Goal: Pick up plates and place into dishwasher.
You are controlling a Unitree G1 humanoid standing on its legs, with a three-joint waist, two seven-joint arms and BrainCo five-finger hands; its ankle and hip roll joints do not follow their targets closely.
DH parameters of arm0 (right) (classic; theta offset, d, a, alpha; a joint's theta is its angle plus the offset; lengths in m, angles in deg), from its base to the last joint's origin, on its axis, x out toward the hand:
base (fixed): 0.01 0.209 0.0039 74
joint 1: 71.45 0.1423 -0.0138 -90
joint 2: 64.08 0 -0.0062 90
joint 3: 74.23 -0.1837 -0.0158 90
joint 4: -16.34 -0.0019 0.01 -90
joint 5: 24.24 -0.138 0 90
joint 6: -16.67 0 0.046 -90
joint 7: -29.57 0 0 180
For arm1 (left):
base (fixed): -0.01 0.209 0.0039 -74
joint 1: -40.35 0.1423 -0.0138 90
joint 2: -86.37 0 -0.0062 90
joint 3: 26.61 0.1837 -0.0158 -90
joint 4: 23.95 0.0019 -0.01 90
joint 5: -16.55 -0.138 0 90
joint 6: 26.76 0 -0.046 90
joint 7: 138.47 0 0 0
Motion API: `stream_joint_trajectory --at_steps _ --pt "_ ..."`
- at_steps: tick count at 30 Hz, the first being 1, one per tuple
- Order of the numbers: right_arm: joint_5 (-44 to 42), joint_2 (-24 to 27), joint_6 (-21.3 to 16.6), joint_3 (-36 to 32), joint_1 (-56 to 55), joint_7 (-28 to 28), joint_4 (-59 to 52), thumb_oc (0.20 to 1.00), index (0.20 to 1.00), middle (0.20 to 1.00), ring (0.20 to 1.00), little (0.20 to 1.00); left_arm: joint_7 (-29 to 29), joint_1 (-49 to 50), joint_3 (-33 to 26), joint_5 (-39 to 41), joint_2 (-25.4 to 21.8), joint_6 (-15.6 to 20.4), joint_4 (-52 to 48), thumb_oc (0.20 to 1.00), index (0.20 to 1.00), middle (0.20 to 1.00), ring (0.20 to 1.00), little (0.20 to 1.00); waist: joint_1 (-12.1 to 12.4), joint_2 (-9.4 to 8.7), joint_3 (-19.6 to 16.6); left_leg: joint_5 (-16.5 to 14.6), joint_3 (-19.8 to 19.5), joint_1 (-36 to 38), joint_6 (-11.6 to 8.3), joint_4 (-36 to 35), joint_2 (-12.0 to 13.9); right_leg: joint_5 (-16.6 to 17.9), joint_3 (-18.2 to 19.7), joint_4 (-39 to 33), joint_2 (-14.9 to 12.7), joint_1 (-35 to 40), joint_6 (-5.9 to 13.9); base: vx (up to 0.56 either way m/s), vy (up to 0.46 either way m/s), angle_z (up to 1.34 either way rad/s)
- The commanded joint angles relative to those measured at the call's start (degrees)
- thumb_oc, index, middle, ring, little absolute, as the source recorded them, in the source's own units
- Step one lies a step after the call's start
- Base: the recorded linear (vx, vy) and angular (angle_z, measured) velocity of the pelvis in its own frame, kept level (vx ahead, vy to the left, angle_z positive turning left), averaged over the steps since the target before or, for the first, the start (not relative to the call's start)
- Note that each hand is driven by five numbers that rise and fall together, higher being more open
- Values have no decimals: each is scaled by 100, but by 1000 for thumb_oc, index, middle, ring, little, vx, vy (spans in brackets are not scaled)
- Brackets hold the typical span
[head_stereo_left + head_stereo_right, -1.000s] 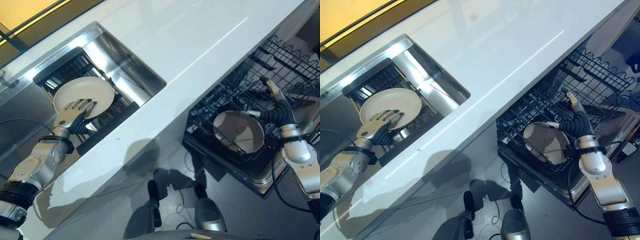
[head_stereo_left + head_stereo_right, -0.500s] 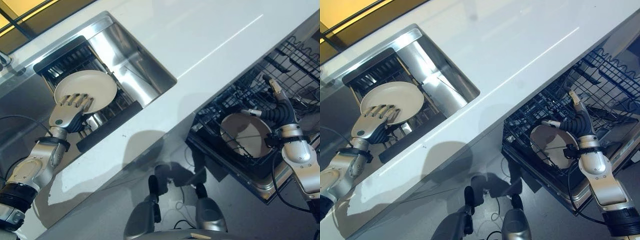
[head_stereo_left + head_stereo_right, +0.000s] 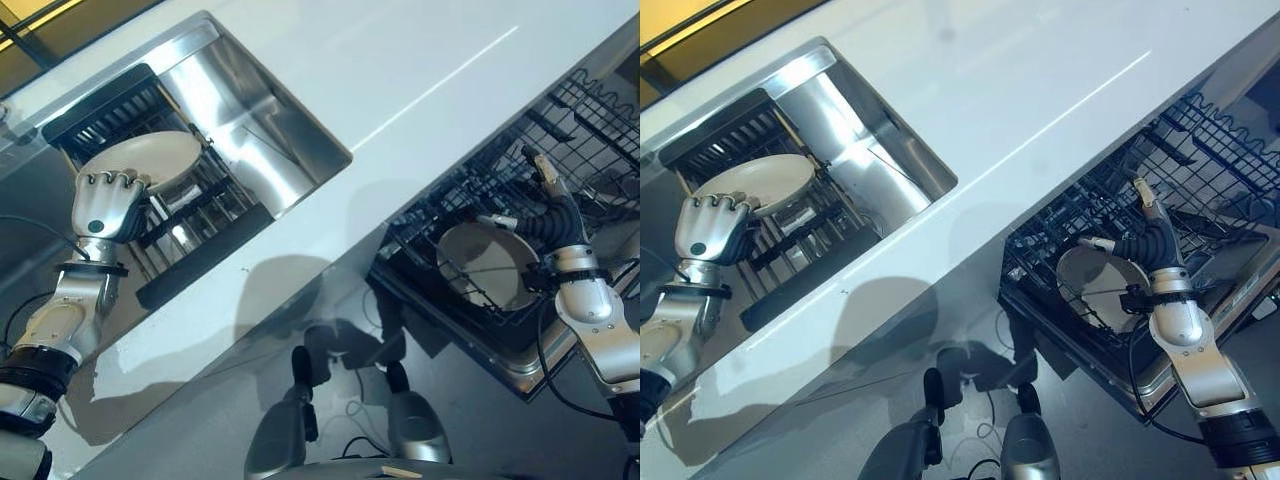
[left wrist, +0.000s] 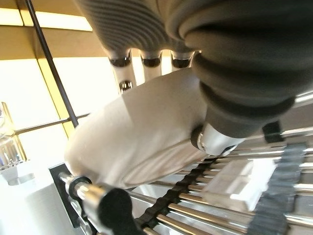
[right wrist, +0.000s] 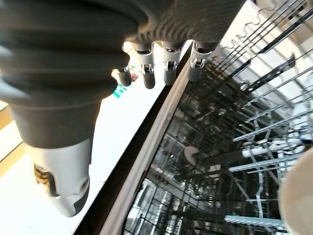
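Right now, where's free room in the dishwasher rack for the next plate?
Free tines lie in the dishwasher rack beyond the right hand, toward its far end. Crowded: the near end, where a plate already stands by that hand. The left hand grips the sink plate.
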Motion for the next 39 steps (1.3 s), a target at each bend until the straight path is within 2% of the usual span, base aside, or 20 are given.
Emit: stream_joint_trajectory --at_steps 1,9,14,19,23,28,32,35,37,39 --pt "12 25 -376 -66 217 162 -127 1000 1000 1000 1000 1000 86 -86 -21 40 101 -43 325 200 200 200 200 200 72 -197 -411 -719 29 44 -126 513 246 773 167 36 -2 -833 137 0 0 0" --pt "48 -21 -421 -57 184 127 -124 1000 1000 1000 1000 1000 116 -11 -57 128 121 -3 261 200 200 200 200 200 105 -194 -479 -735 39 119 -119 459 238 759 159 -2 -11 -758 147 0 0 0" --pt "47 -60 -492 -119 44 218 -182 1000 1000 1000 1000 1000 352 216 -315 257 43 171 142 200 200 200 200 200 180 -201 -582 -747 27 227 -115 382 228 750 99 -77 -40 -630 165 0 0 0" --pt "87 -165 -591 -343 -105 451 -246 1000 1000 1000 1000 1000 736 608 -958 458 51 560 -355 200 200 200 200 200 315 -194 -816 -776 -15 379 -121 303 219 720 -6 -148 -72 -458 178 28 -9 1" --pt "169 -369 -554 -675 -298 1021 -342 1000 1000 1000 1000 1000 894 1132 -1697 420 188 875 -1124 200 200 200 200 200 430 -195 -1057 -717 -40 473 -119 217 231 712 -104 -151 -53 -345 163 4 -22 9" --pt "168 -588 -468 -1089 -540 1624 -460 1000 1000 1000 1000 1000 963 1604 -2292 238 236 1166 -1829 200 200 200 200 200 511 -192 -1311 -733 -58 598 -117 165 259 571 -223 -81 -2 -186 125 32 -26 5" --pt "108 -721 -600 -1385 -660 1857 -704 1000 1000 1000 1000 1000 921 1837 -2671 327 240 1266 -2331 200 200 200 200 200 577 -186 -1506 -739 -112 746 -116 72 259 513 -318 -126 23 -4 110 32 -28 7" --pt "151 -730 -747 -1399 -610 1797 -872 1000 1000 1000 1000 1000 814 1849 -2759 539 261 1395 -2493 200 200 200 200 200 612 -191 -1592 -742 -144 811 -123 36 259 502 -344 -168 26 87 112 34 -28 8" --pt "194 -593 -951 -1300 -379 1612 -1157 1000 1000 1000 1000 1000 431 1698 -2659 801 325 1803 -2730 200 200 200 200 200 687 -202 -1687 -755 -196 861 -131 15 255 487 -386 -190 34 153 110 20 -35 3" --pt "332 -444 -1073 -1161 -146 1413 -1324 1000 1000 1000 1000 1000 -63 1538 -2472 1141 354 2029 -2997 200 200 200 200 200 750 -213 -1738 -767 -228 885 -142 11 256 478 -423 -214 37 207 110 8 -41 5"
